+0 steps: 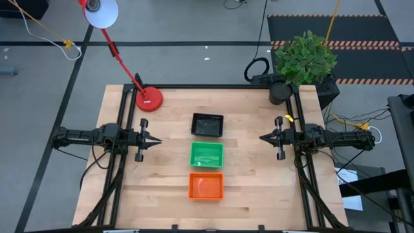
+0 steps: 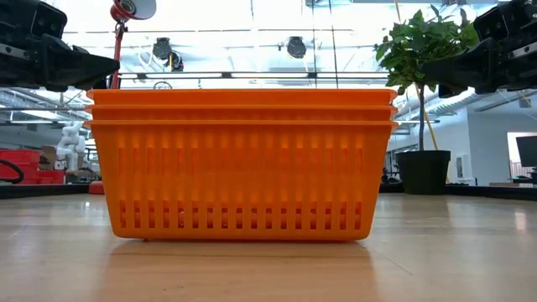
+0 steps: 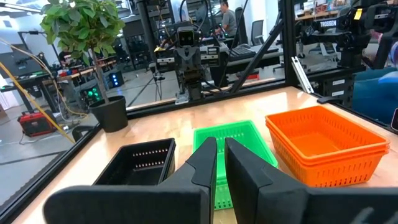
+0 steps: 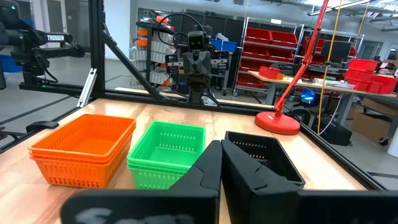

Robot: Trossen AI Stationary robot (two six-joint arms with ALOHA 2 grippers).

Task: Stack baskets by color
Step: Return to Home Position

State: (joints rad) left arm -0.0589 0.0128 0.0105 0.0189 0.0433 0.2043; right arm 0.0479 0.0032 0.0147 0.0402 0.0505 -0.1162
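High view: black basket stack [image 1: 207, 125], green basket stack [image 1: 206, 155], orange basket stack [image 1: 206, 186] in column at frame centre; colours grouped, job looks finished. Left gripper [image 1: 155, 140] mid-left, right gripper [image 1: 264, 138] mid-right: both pinched together, empty, parked clear of stacks.

Overhead, low, opposed wrist cams share baskets [image 1: 207, 155].

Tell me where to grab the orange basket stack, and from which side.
Pinch the orange stack by a short end rim, one finger inside, one outside, from above. It's upright and open-topped, short ends facing the left gripper and right gripper; the green stack flanks one long side.
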